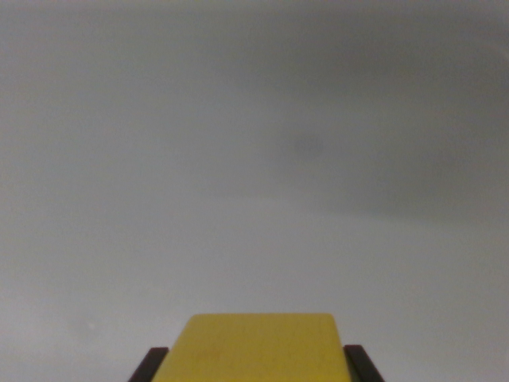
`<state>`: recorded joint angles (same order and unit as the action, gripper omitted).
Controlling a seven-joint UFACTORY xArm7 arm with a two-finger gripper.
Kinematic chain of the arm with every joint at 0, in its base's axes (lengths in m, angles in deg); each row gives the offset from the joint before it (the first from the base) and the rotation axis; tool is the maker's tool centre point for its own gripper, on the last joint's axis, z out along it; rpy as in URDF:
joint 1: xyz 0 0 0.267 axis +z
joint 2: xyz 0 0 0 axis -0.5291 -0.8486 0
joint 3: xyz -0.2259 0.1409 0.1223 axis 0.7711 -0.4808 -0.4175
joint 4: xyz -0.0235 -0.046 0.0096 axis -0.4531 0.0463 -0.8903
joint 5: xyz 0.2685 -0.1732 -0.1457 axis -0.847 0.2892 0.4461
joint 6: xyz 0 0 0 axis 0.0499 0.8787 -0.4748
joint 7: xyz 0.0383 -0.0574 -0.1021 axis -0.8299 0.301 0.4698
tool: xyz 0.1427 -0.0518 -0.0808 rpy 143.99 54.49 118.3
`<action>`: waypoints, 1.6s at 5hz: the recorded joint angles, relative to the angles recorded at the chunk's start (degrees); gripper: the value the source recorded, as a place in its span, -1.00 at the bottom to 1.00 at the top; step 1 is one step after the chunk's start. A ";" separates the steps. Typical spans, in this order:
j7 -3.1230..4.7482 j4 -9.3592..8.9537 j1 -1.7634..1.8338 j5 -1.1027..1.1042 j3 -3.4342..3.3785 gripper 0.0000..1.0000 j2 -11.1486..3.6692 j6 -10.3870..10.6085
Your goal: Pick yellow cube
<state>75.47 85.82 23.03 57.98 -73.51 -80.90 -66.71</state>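
The yellow cube [258,348] fills the bottom centre of the wrist view, its top face flat and its lower part cut off by the frame edge. My gripper [256,368] holds it: one dark fingertip [149,366] presses against its left side and the other dark fingertip [363,364] against its right side. Only the tips of the fingers show. Behind the cube there is only a blurred grey surface [254,159].
A plain grey, out-of-focus surface fills the whole view, with a faint darker smudge [306,146] right of centre and a darker shaded band toward the upper right.
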 joint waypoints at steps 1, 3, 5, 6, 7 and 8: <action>0.00 0.00 0.00 0.00 0.00 1.00 0.00 0.00; -0.24 1.84 0.02 0.18 0.06 1.00 0.86 -2.69; -0.48 3.70 0.03 0.37 0.13 1.00 1.73 -5.41; -0.72 5.55 0.05 0.55 0.19 1.00 2.60 -8.12; -0.72 5.55 0.05 0.55 0.19 1.00 2.60 -8.12; -0.96 7.37 0.07 0.74 0.26 1.00 3.46 -10.78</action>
<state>74.50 93.19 23.09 58.71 -73.26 -77.44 -77.49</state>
